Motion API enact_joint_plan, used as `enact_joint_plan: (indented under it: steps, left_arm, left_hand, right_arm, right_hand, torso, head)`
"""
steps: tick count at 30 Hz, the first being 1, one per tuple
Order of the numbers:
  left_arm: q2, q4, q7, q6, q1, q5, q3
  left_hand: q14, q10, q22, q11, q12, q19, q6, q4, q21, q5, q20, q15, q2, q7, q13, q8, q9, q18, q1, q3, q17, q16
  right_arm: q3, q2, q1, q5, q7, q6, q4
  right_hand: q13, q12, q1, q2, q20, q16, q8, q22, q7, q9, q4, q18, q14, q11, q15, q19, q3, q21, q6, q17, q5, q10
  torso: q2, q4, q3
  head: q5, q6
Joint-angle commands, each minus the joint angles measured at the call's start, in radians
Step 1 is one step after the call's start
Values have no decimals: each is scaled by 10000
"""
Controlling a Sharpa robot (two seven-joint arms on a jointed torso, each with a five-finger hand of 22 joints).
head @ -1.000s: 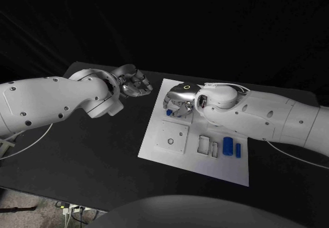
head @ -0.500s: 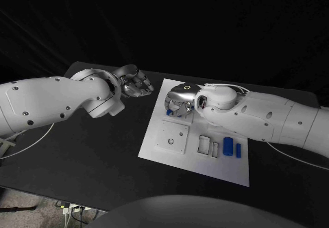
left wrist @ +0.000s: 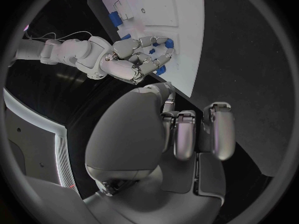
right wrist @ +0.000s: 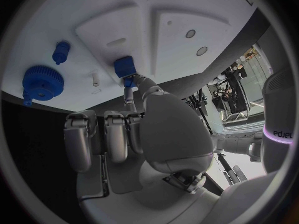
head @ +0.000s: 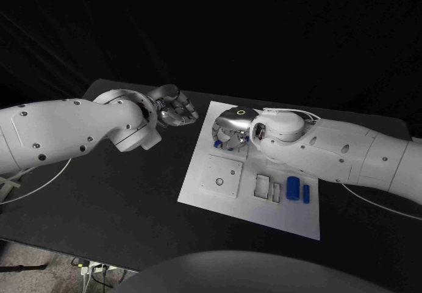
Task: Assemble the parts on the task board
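Task board (head: 250,210): flat white rectangular plate lying on the black table (head: 114,201), its long axis running from the near right towards the far left in the head view.

Near end of the board: two blue cylindrical parts lie side by side, a thicker one (head: 292,187) and a thinner one (head: 306,193), just apart from each other. Beside them, two narrow rectangular recesses (head: 262,186) with grey borders. Next along, a raised square white block (head: 222,175) with a small round hole and a smaller dot on top.

Far end of the board: the right hand (head: 230,129), silver, reaches down onto the board. In the right wrist view its thumb tip touches a small blue block-shaped part (right wrist: 124,66) sitting at the edge of a raised white section, and the index finger reaches the part too; the other fingers (right wrist: 93,139) are curled in towards the palm, not on the part. I cannot tell whether the part is actually pinched or only touched. Same view: a blue toothed gear (right wrist: 39,81) and a small blue peg (right wrist: 60,51) stand on the board, apart from the hand.

Left hand (head: 174,108): beyond the board's far left edge, over the table, fingers (left wrist: 187,134) curled in with nothing held.

Readable writing: letters "harpa", seen upside down and partial, on the right arm casing (right wrist: 281,133).
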State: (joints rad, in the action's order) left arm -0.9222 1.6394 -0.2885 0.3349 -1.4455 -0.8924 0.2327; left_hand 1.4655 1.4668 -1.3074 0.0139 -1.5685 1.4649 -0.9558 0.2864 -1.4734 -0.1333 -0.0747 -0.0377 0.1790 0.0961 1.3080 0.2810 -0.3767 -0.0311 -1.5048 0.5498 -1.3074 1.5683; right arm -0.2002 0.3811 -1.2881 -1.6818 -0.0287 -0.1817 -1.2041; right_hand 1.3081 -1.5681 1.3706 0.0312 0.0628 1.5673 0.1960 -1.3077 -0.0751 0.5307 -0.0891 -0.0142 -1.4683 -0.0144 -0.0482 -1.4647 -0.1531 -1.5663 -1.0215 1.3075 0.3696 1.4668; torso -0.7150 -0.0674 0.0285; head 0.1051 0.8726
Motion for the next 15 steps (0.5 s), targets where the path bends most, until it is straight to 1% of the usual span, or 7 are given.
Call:
enact_joint_plan:
  steps: [1, 5, 11, 15]
  left_arm:
    - [30, 5, -84, -289, 8, -10, -6]
    - [38, -2, -131, -382, 13, -10, -6]
    - [39, -6, -228, -598, 26, -9, -6]
    - [43, -9, -288, -753, 37, -8, -6]
  left_hand:
    - [1053, 1040, -2284, 43, -23, 439, -72, 12, 57, -13, 5, 7, -137, 21, 2628, 62, 16, 45, 38, 64, -2634, 25]
    - [1053, 1040, -2278, 43, -23, 428, -57, 40, 74, 22, 3, 9, -137, 17, 2628, 90, 23, 41, 182, 36, -2634, 25]
    - [1053, 1040, -2271, 39, -23, 413, -33, 48, 97, 52, 2, 9, -136, 11, 2628, 111, 36, 36, 337, -6, -2634, 25]
    - [1053, 1040, -2261, 38, -23, 395, -12, 52, 127, 78, 1, 8, -139, 9, 2628, 121, 48, 29, 448, -38, -2634, 25]
  right_arm:
    - [-21, 13, 47, 288, 164, -203, 1]
    - [-21, 28, 60, 567, 215, -292, -2]
    - [-21, 21, 77, 907, 300, -271, -19]
    - [-21, 8, 87, 1014, 362, -236, -29]
  right_hand:
    - [2627, -27, -215, -45, 62, 35, 54, -2594, 1, 222, -122, 113, -1025, 36, 47, -988, -17, 48, -58, 2633, 9, 1040]
    - [2627, -27, -404, -118, 72, 35, 34, -2591, -15, 365, -216, 111, -1025, 33, 62, -983, -18, 56, 5, 2633, -207, 1040]
    - [2627, -27, -609, -177, 84, 35, -20, -2582, -33, 558, -305, 104, -1025, 21, 73, -966, -7, 78, 106, 2633, -656, 1040]
    - [2627, -27, -697, -191, 88, 35, -41, -2577, -43, 619, -349, 100, -1025, 13, 79, -957, 10, 90, 130, 2633, -795, 1040]
  torso:
    - [3, -4, 0]
    - [9, 1, 6]
    - [8, 6, -2]
    - [11, 2, -1]
  head:
    - [18, 0]
    - [28, 0]
    - [40, 0]
    - [24, 0]
